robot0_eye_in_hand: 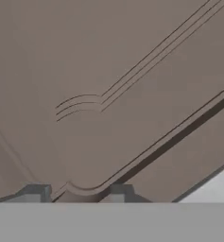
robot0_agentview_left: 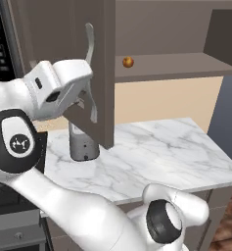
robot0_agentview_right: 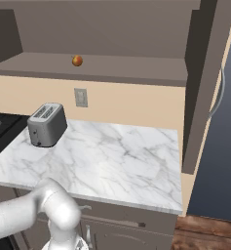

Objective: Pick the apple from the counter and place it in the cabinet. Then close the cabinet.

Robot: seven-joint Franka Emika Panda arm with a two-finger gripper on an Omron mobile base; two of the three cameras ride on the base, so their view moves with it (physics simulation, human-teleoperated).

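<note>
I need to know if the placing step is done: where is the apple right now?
The apple sits on the shelf inside the open cabinet, toward the shelf's left part in the right base view, above the counter and up right of the toaster.

Arm (robot0_agentview_left: 63, 211) rising from the base, bent up and over to the left, wrist raised high. Claw (robot0_eye_in_hand: 75, 194) shut, fingertips (robot0_eye_in_hand: 35, 193) close together, pressed near the door (robot0_eye_in_hand: 108, 94) panel.

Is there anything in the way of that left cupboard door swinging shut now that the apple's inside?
Nothing visible blocks it. The apple sits well back on the cabinet shelf, and the gripper presses against the left door panel.
</note>
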